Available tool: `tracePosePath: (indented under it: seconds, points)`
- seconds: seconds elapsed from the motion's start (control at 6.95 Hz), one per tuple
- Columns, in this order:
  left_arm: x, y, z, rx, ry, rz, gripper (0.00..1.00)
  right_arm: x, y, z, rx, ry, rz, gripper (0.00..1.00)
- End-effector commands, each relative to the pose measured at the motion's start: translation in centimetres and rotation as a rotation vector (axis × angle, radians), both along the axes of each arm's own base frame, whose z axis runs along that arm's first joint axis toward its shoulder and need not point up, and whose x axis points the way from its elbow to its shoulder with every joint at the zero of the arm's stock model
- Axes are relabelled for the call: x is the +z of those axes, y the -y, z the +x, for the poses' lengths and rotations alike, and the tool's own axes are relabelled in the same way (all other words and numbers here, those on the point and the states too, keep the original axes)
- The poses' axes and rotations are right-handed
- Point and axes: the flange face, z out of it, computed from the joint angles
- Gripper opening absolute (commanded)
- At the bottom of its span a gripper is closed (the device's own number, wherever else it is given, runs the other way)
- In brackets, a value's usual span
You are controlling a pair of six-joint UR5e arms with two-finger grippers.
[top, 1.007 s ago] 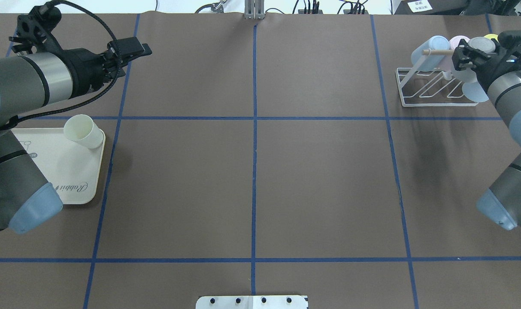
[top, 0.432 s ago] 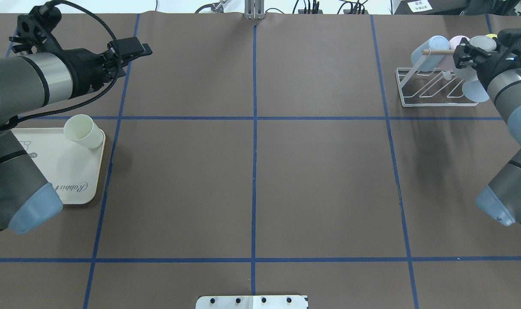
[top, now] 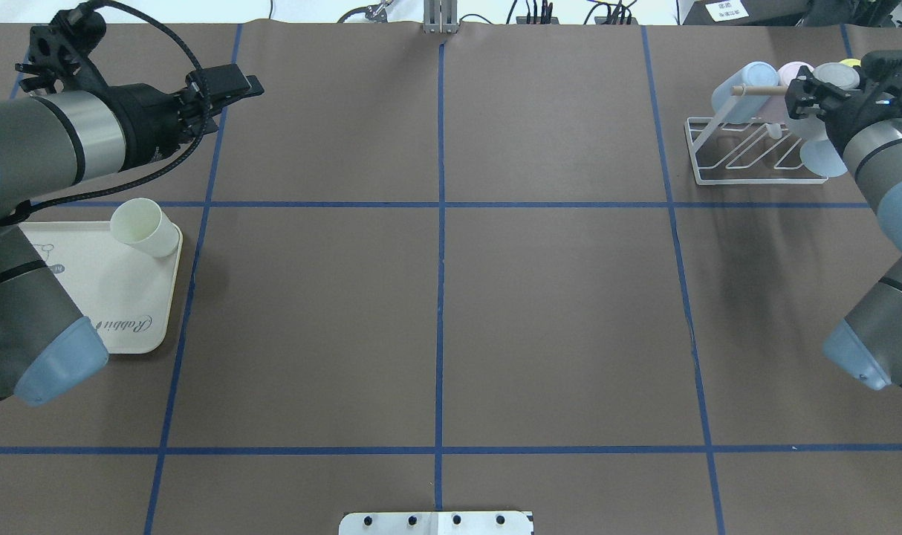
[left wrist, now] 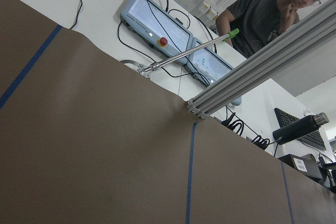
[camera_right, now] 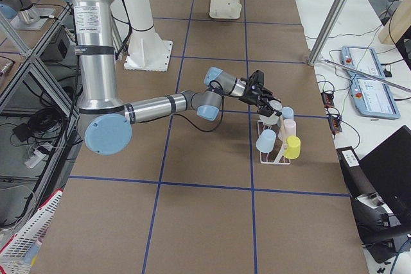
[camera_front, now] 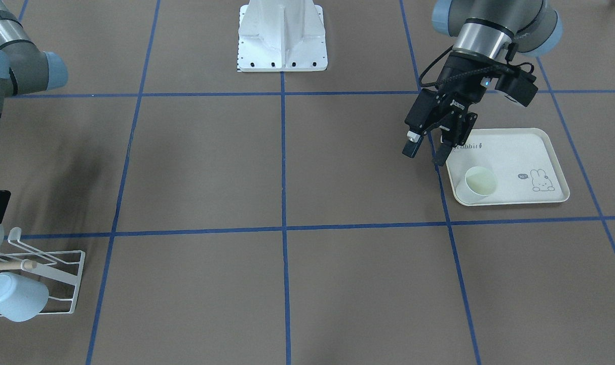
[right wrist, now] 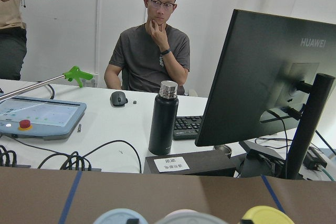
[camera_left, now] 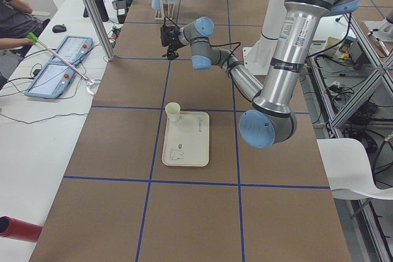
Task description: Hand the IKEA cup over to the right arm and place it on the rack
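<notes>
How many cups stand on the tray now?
1. The cup stands upright in the tray's far corner, toward the table's middle. The front view shows the whole tray; none is hidden.

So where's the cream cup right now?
In the overhead view the cup stands at the left of the table, in the far corner of the rabbit tray, near the left tool.

Cream cup (top: 145,227) upright on tray (top: 124,297), white wire rack (top: 752,152)
</notes>
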Motion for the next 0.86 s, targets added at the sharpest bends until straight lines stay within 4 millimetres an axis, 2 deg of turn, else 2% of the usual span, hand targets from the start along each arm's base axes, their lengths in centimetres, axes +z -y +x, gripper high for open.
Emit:
tracePosePath:
  seconds: [0.0,0.72]
  points:
    - [-0.1,-0.1,-0.1,0.0,-0.002,0.002,1.0,-0.2,0.3,-0.4,0.0,0.003,0.002,0.0]
    - [0.1,-0.3,-0.2,0.004,-0.003,-0.003,1.0,1.0,0.7,-0.7,0.0,-0.008,-0.016,0.0]
